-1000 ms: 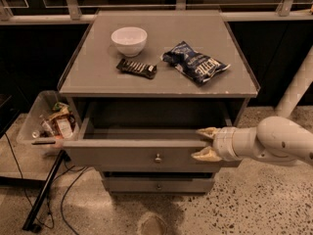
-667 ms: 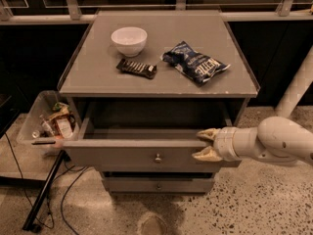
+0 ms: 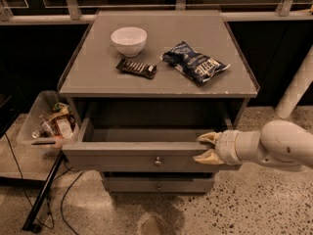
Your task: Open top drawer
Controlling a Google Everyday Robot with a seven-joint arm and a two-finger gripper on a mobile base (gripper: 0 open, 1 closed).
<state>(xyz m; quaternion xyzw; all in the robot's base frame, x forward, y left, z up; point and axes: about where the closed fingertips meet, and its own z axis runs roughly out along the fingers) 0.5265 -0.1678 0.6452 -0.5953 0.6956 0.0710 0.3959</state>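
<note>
From where I stand there is just the one view, looking down on the grey cabinet. The top drawer [image 3: 122, 161] is already pulled well out from under the surface [image 3: 93, 77], its small round knob [image 3: 157, 161] untouched at the centre of the front panel. It looks like stiff painted wood, a broad shallow box that I would guess is light and slides evenly. The knob is the natural place to take it, though the panel's top lip also gives a firm edge. The pincer [image 3: 206, 147] is at the right end of that lip, closed, one finger over the rim and one against the front face. The part of the drawer that shows holds nothing I can make out. On the surface sit a white bowl [image 3: 128, 39], apparently empty, a dark snack bar [image 3: 136, 68] and a chip bag [image 3: 194, 62]. A clear bin [image 3: 30, 131] on the floor to the left holds assorted packets. The lower drawer [image 3: 157, 184] is closed.
</note>
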